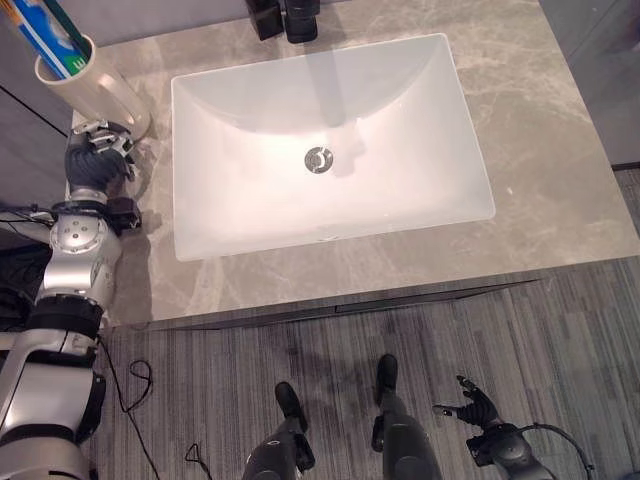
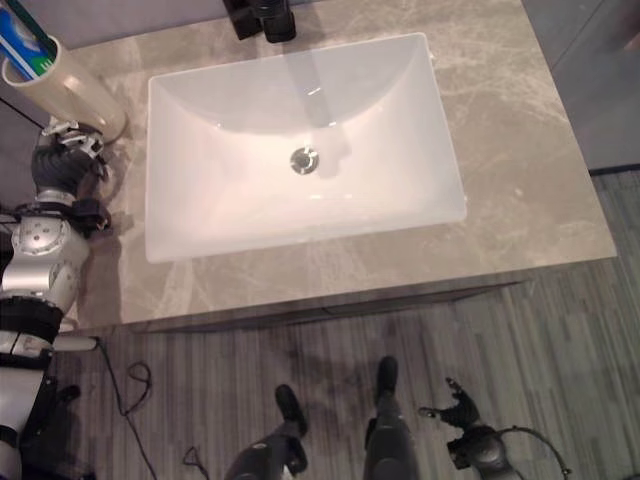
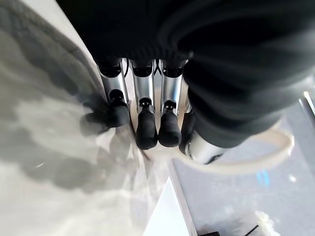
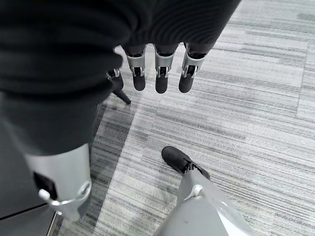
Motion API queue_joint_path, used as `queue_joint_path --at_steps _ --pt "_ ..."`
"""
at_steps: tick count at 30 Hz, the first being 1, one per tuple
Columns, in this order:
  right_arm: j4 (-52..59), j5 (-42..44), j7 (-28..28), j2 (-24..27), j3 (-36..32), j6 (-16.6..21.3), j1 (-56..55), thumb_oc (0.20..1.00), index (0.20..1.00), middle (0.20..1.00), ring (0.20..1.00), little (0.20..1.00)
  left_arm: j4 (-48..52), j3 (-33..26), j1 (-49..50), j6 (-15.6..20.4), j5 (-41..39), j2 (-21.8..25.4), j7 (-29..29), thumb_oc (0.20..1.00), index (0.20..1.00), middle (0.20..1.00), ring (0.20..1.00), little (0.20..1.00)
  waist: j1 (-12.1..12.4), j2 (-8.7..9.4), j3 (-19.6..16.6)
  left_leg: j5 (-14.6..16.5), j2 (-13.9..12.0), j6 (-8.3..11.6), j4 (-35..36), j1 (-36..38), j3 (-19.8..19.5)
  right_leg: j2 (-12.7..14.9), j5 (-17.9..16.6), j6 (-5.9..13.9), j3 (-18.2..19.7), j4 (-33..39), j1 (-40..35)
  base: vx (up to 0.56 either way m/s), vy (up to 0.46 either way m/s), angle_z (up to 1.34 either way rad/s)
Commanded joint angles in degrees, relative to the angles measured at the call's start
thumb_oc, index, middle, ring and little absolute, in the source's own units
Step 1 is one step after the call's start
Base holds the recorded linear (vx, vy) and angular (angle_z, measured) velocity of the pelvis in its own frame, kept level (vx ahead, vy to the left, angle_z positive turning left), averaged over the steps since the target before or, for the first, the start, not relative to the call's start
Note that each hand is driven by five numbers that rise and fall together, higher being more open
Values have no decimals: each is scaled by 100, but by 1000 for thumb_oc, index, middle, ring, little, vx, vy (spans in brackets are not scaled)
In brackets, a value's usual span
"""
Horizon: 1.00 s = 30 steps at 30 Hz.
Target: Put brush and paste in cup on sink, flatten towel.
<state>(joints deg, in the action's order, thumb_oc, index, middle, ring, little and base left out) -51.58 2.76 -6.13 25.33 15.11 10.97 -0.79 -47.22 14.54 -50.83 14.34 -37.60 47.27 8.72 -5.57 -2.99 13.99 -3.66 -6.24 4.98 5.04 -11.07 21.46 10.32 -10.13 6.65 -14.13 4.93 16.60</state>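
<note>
Cream cup [image 1: 95, 88] on the bench [image 1: 540, 150] already holds brush and paste [image 1: 50, 40]; my left hand [image 1: 98, 155] fingers are curled nearly shut, empty, towel unlocated.

Countertop: grey marbled stone [image 1: 560, 170] with pale veins, running from the far wall to a straight front edge.
Basin: white rectangular sink [image 1: 330, 205] set into the counter, with a round metal drain [image 1: 318, 159] near its middle (light pools brightly around it).
Tap: dark fitting [image 1: 285, 18] at the basin's far rim, casting a soft shadow down into the bowl.
Floor: grey striped planks [image 1: 520, 330] below the counter's front edge.
Right side: a dark panel [image 1: 610, 70] stands beside the counter.
</note>
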Motion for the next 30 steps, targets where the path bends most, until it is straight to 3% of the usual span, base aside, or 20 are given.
queue_joint_path --at_steps 1,6,13,18,24,27,30 --pt "152 254 15 133 121 141 174 1000 1000 1000 1000 1000 -487 2 -550 121 104 462 118 200 200 200 200 200 -124 -63 -10 -646 -371 328 -4 -511 -497 660 -214 835 -62 7 -502 0 0 0" --pt "233 327 55 66 288 187 198 1000 1000 1000 1000 1000 -1104 236 -1212 66 160 485 145 200 200 200 200 200 -188 47 39 -652 -395 328 -4 -643 -508 632 -294 835 -25 7 -360 -7 16 -10" --pt "219 347 16 -62 317 190 161 1000 1000 1000 1000 1000 -573 109 -914 198 62 208 242 200 200 200 200 200 -145 116 29 -630 -372 296 -4 -621 -615 632 -250 835 -152 7 -505 5 1 0" --pt "231 253 -61 -242 178 139 24 1000 1000 1000 1000 1000 1542 -515 742 578 264 -259 460 200 200 200 200 200 26 215 -47 -479 -287 183 -4 -282 -733 687 -120 828 -348 -133 -951 49 17 5" --pt "-6 57 -6 -497 -193 30 -238 1000 1000 1000 1000 1000 3602 -1539 3270 745 365 -908 -26 200 200 200 200 200 300 427 -319 -188 -89 -21 -4 397 -793 798 51 812 -418 -652 -1465 76 83 17" --pt "-135 -32 86 -571 -329 3 -382 1000 1000 1000 1000 1000 4128 -1794 4046 736 460 -1199 -260 200 200 200 200 200 390 559 -542 -36 50 -142 -4 685 -861 870 -77 835 -437 -938 -1670 92 136 25" --pt "-225 -74 169 -611 -556 -16 -501 1000 1000 1000 1000 1000 4769 -2117 4969 711 798 -1409 -513 200 200 200 200 200 492 659 -698 197 318 -362 -82 959 -929 1100 -538 835 -373 -1568 -1727 46 241 35"
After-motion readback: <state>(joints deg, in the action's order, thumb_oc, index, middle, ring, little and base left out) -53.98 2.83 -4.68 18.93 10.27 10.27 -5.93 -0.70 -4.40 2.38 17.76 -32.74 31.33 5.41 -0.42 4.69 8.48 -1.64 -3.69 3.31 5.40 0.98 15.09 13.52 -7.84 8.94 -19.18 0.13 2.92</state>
